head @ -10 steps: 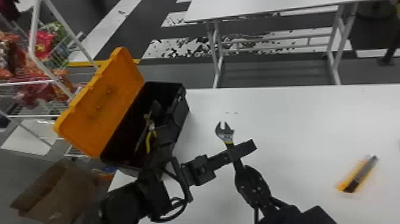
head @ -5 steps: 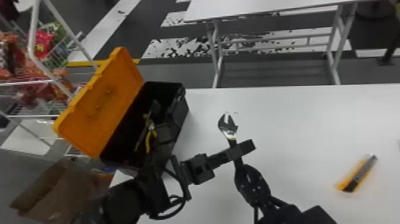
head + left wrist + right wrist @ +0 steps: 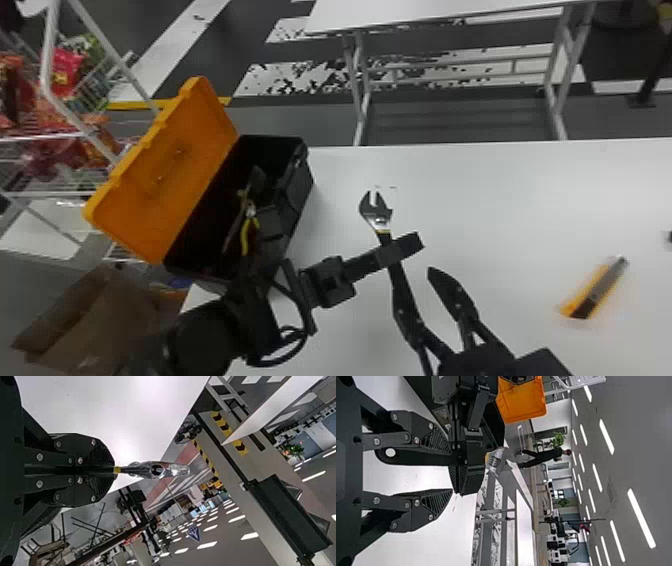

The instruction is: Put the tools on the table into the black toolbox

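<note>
- wrench point(image 3: 381, 223): long axis near-to-far, head pointing away from robot
- left gripper point(image 3: 406, 245): closed on wrench
- right gripper point(image 3: 414, 281): partly open, gripping nothing

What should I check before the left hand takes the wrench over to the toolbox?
1. Left hand shut on the wrench: ok.
2. Right hand open: ok, fingers apart.
3. Wrench handle out of contact with the right fingers: cannot tell; it runs close beside one.
4. Toolbox lid open: ok.
5. Wrench above the toolbox opening: not ok, it is to the right of it.
6. Tools all in the toolbox: not ok; pliers inside, cutter knife on the table.
</note>
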`<act>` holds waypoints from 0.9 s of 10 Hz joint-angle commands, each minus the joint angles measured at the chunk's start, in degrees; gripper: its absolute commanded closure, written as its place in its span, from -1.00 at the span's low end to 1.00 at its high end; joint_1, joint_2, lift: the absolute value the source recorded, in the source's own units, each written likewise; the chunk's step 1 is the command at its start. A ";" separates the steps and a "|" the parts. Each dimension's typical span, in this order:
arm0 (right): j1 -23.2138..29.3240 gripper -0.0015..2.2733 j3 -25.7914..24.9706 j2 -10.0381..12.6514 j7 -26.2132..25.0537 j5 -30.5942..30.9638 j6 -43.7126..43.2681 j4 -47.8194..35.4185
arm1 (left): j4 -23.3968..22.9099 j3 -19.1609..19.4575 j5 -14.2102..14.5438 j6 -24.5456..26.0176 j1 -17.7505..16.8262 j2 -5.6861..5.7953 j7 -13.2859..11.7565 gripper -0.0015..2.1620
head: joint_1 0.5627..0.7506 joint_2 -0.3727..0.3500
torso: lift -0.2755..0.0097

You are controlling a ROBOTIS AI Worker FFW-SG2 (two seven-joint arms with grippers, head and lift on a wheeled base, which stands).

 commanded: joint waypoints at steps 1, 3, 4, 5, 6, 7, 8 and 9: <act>0.92 -0.74 -0.48 -0.08 -0.01 -0.12 -1.77 -0.07 | -0.17 0.39 0.01 0.00 0.11 0.03 -0.07 0.97 | 0.41 0.81 | 0.41; 2.77 -0.77 -2.41 -0.25 -0.01 -0.47 -5.64 -0.07 | -1.40 2.32 -0.17 0.00 0.81 0.03 -0.34 0.97 | 0.41 0.80 | 0.41; 3.65 -0.80 -4.26 -0.43 -0.01 -1.61 -7.92 0.01 | -3.42 3.73 -1.22 -0.18 1.08 0.03 -0.25 0.97 | 0.41 0.79 | 0.41; 4.53 -0.82 -6.10 -0.69 0.07 -2.76 -10.38 0.10 | -5.18 4.87 -2.89 -0.18 1.51 0.03 0.01 0.97 | 0.41 0.78 | 0.41; 5.32 -0.83 -8.12 -0.78 0.60 -4.52 -12.67 0.10 | -6.93 6.80 -4.03 -0.18 1.87 0.03 0.19 0.97 | 0.41 0.75 | 0.41; 6.02 -0.83 -9.79 -0.78 1.04 -5.39 -14.25 0.10 | -8.69 9.09 -4.91 -0.18 1.87 0.03 0.37 0.97 | 0.41 0.73 | 0.41; 6.72 -0.83 -11.20 -0.78 1.31 -6.45 -15.66 0.36 | -10.45 11.72 -5.09 -0.18 2.04 0.11 0.63 0.97 | 0.41 0.72 | 0.41; 7.25 -0.83 -12.43 -0.78 1.66 -6.89 -18.47 0.89 | -12.47 14.01 -6.58 -0.18 2.04 0.29 0.98 0.97 | 0.41 0.74 | 0.41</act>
